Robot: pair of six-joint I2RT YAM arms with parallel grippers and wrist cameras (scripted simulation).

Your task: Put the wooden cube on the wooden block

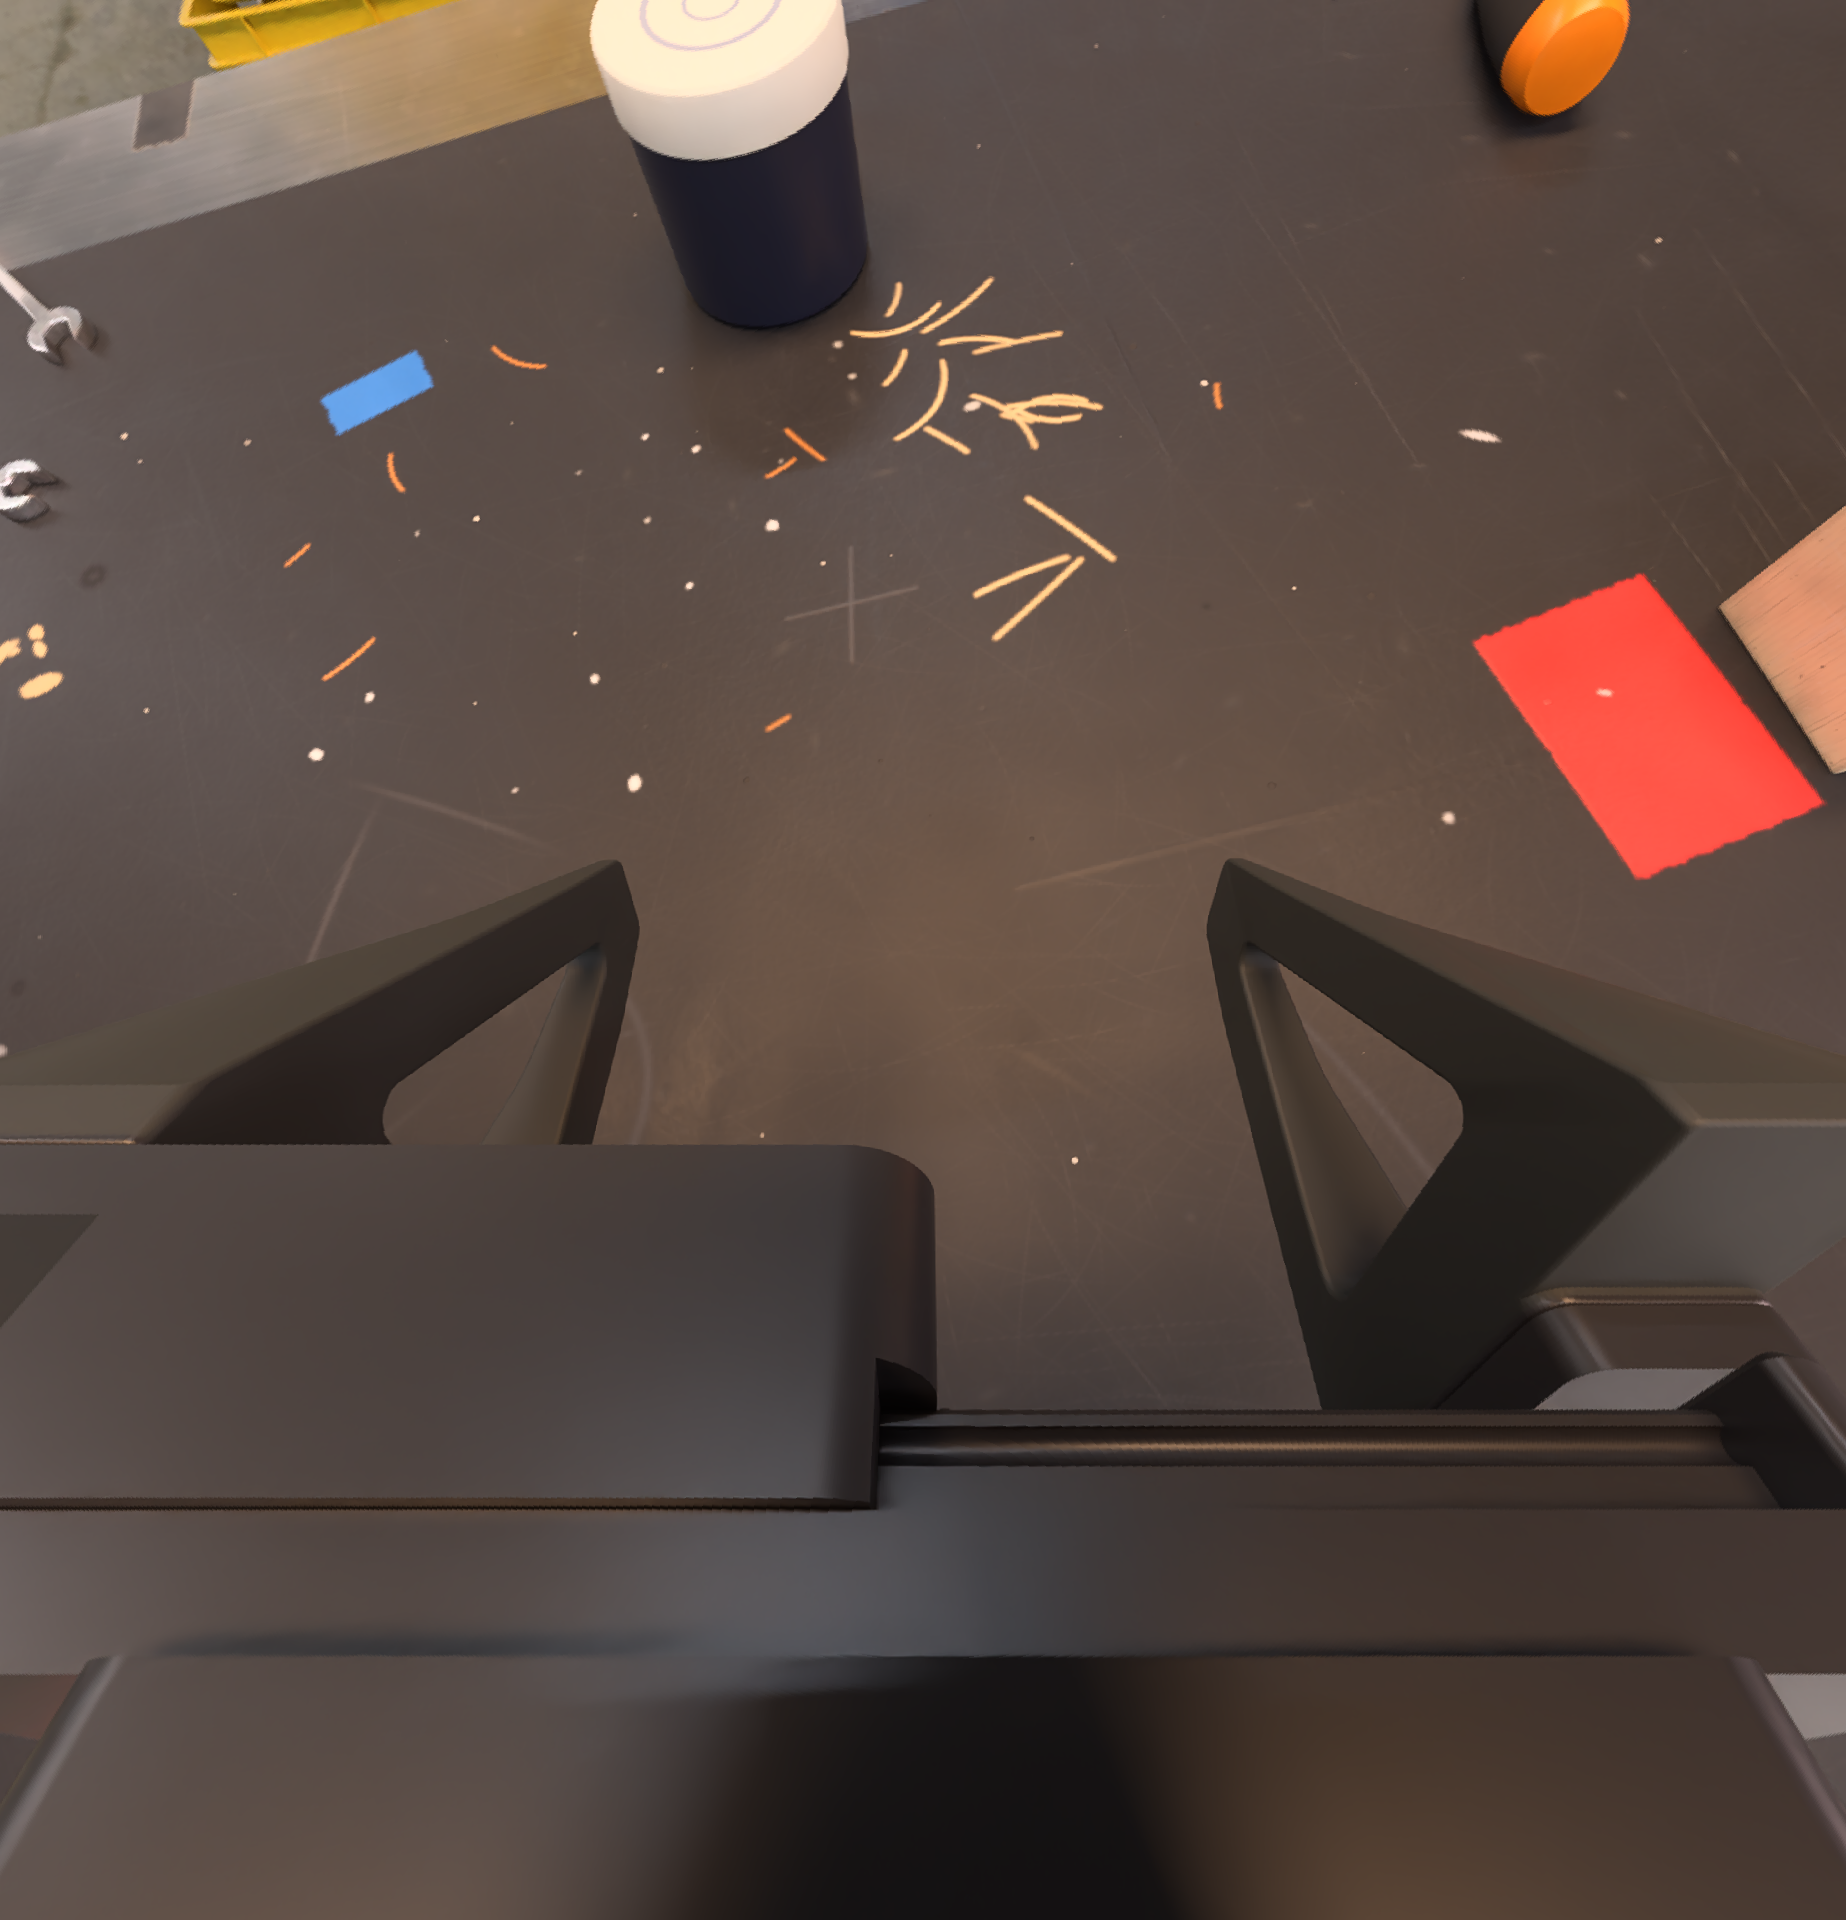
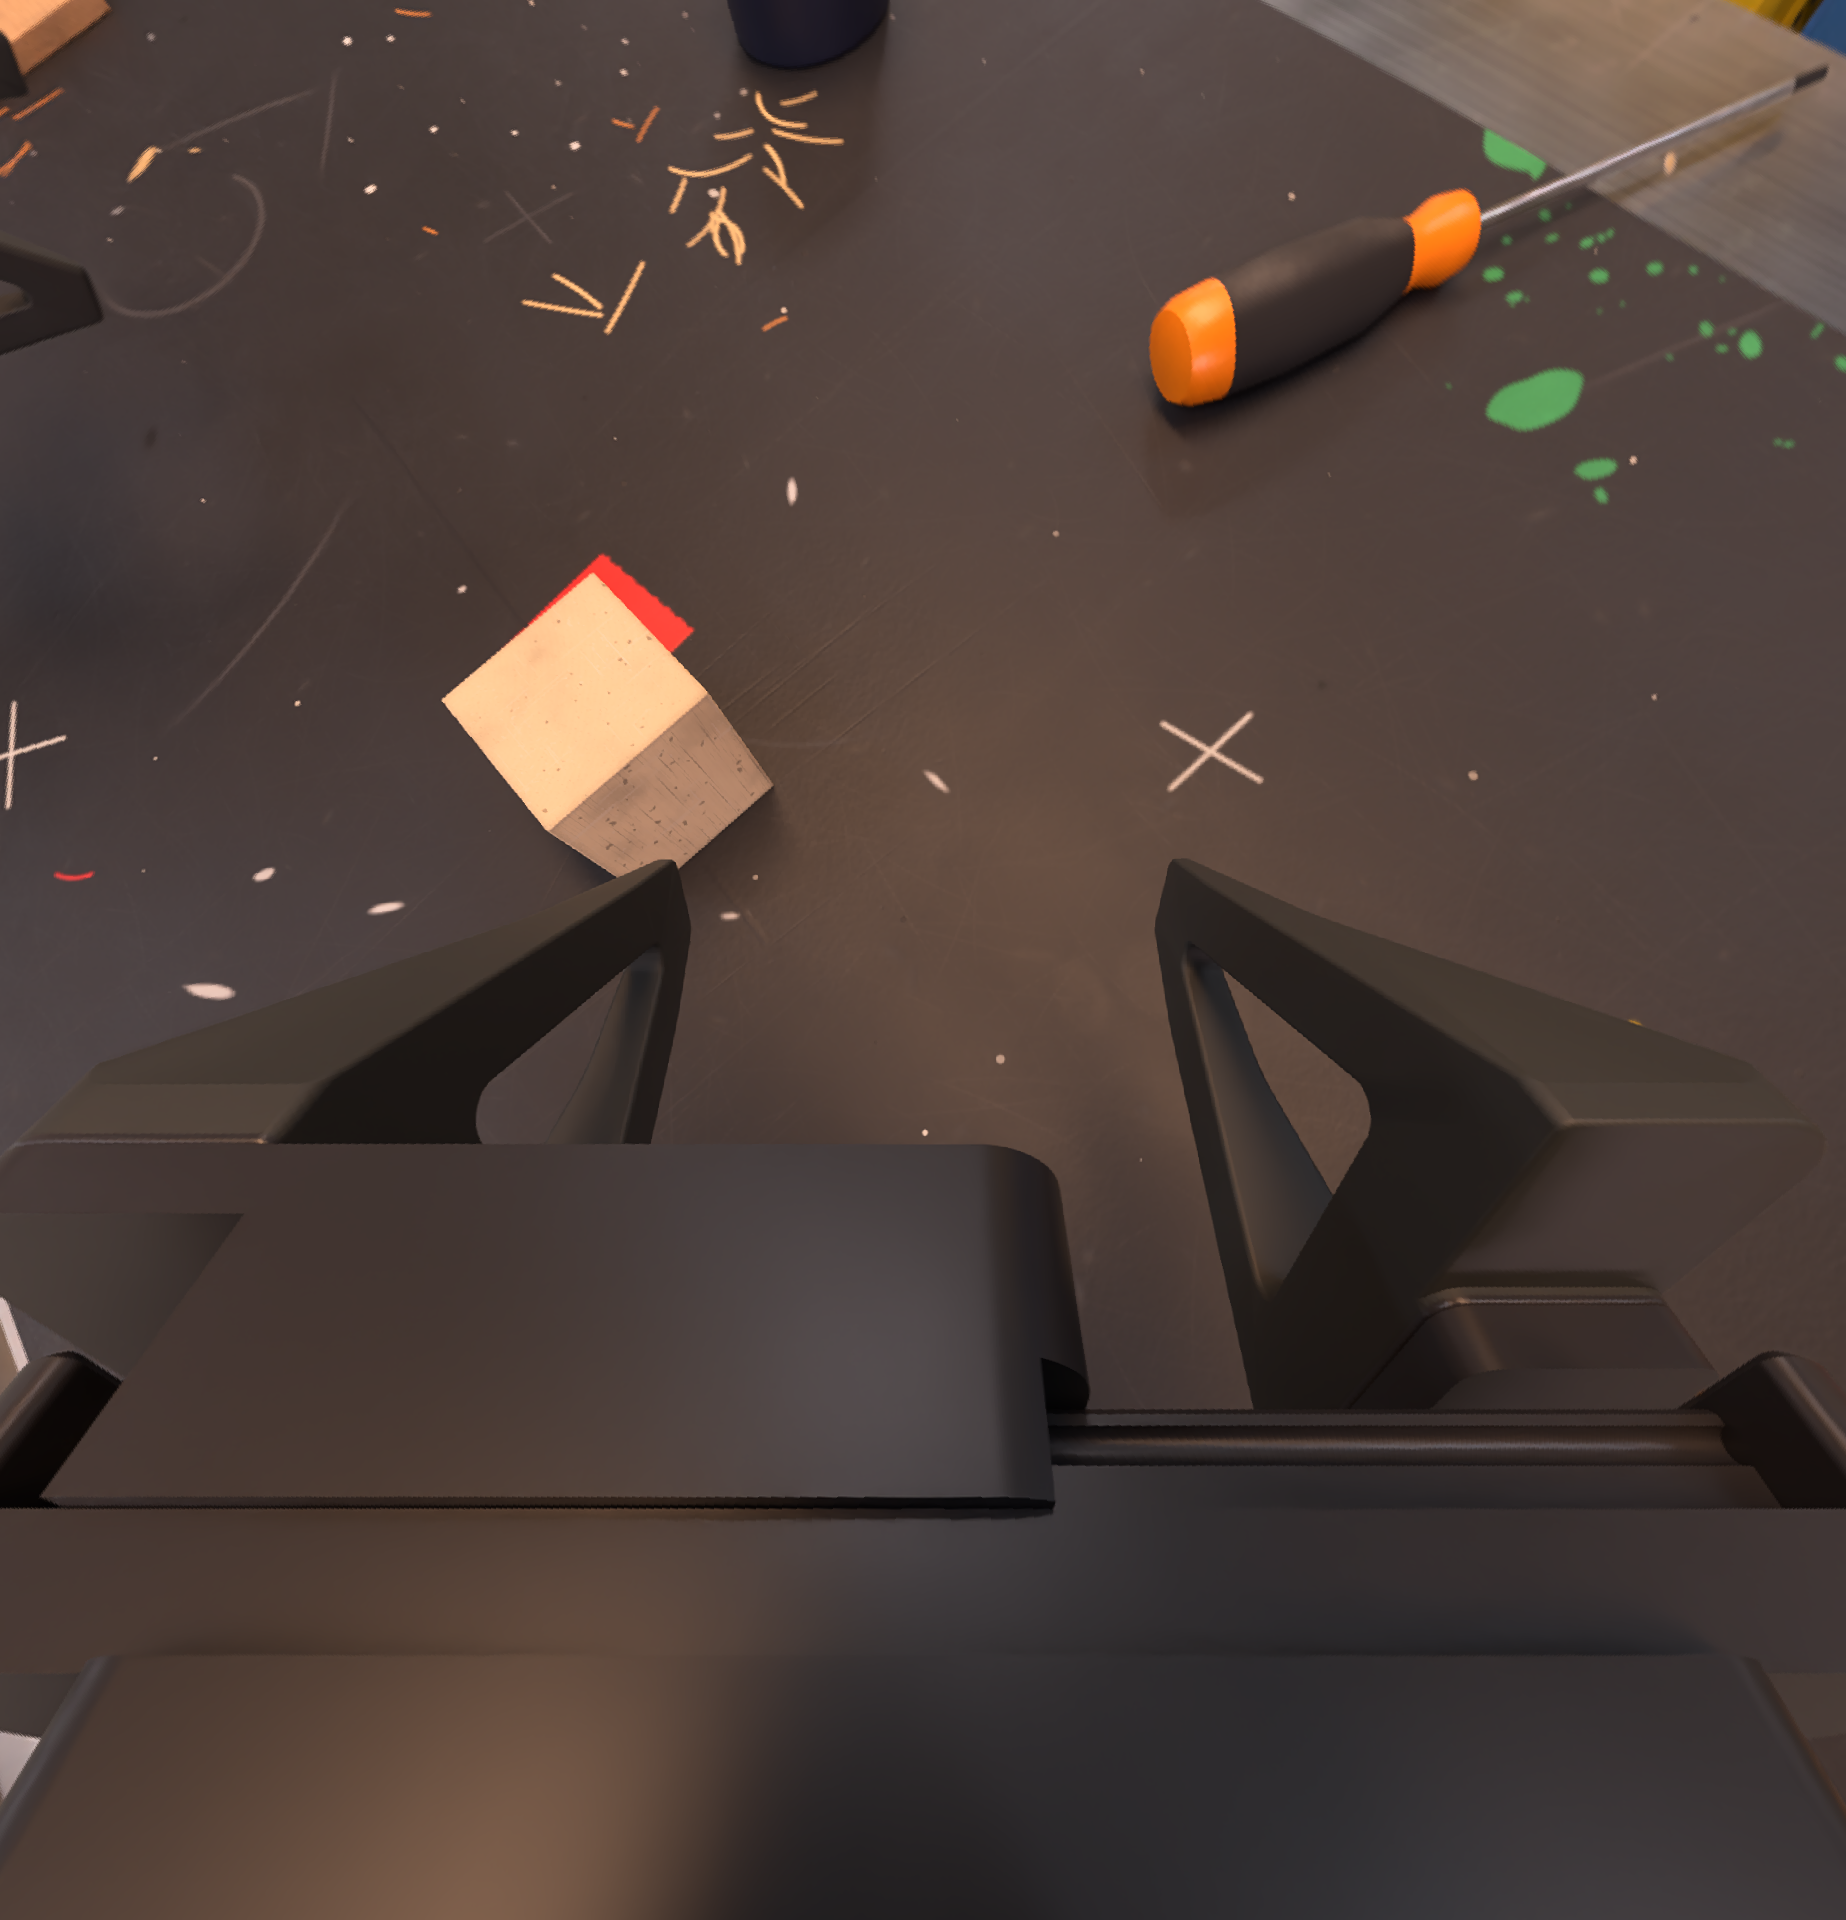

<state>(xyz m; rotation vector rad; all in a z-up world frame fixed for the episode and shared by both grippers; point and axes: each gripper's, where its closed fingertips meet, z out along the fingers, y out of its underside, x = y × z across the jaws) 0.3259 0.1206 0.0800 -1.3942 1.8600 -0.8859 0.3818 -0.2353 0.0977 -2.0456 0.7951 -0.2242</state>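
Because the wooden cube (image 2: 597, 717) lies ahead and to the left of the right gripper (image 2: 919, 904), with one lower corner just beside the tip of that gripper's left finger, we judge that the coming move turns on a leftward shift before any closing. Both fingers of the right gripper stand spread apart with nothing between them; bare table (image 2: 1002, 623) fills the gap. The cube sits turned, its corner rather than a flat face pointing toward the gripper, so we expect a wrist rotation will also be needed to meet two parallel faces. It rests just beside a red patch (image 2: 644, 597), whose edge shows behind it.

In the left wrist view the left gripper (image 1: 924, 904) is likewise released and empty, over open table; the cube appears only at the right border (image 1: 1823, 644), just beside the same red patch (image 1: 1641, 727). We judge the right arm the nearer.

A piece of light wood (image 2: 31, 26) at the top left corner of the right wrist view may be the wooden block, though we cannot tell. An orange-and-black screwdriver (image 2: 1314, 291) lies well to the right, and a dark cylinder with a white cap (image 1: 742, 156) stands farther off; neither blocks the approach.
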